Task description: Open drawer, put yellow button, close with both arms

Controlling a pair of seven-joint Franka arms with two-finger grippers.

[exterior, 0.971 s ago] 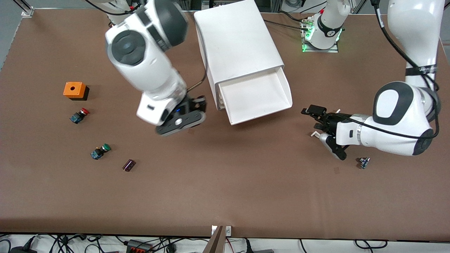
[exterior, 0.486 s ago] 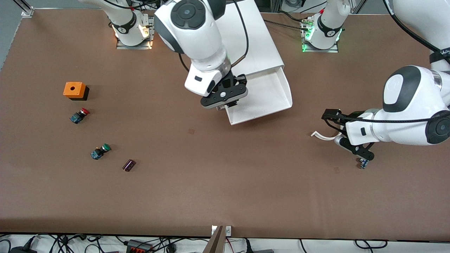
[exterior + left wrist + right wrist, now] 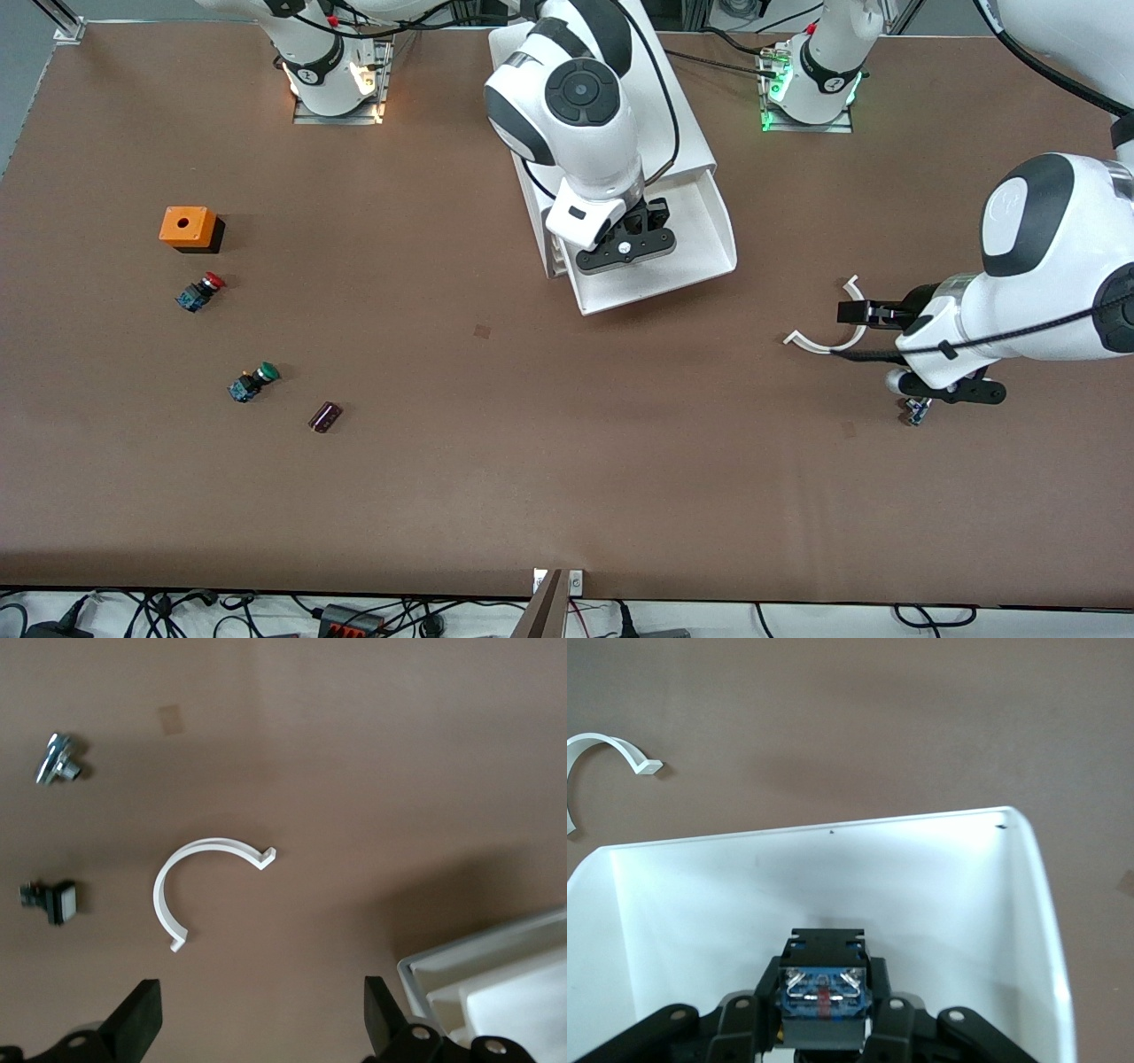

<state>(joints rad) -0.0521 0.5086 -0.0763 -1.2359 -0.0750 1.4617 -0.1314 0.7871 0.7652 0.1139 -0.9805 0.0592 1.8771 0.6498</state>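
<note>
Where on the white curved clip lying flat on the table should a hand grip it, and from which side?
Pinch the white curved clip at mid-arc, across its thin band, coming straight down from above: it lies flat with its ends open. The open left hand hovers nearby.

No legible text, label, brand, number or sign on anything in view

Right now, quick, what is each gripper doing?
Left gripper: open, empty, over the table beside the white curved clip.
Right gripper: closed on the yellow button, over the open drawer.
</note>
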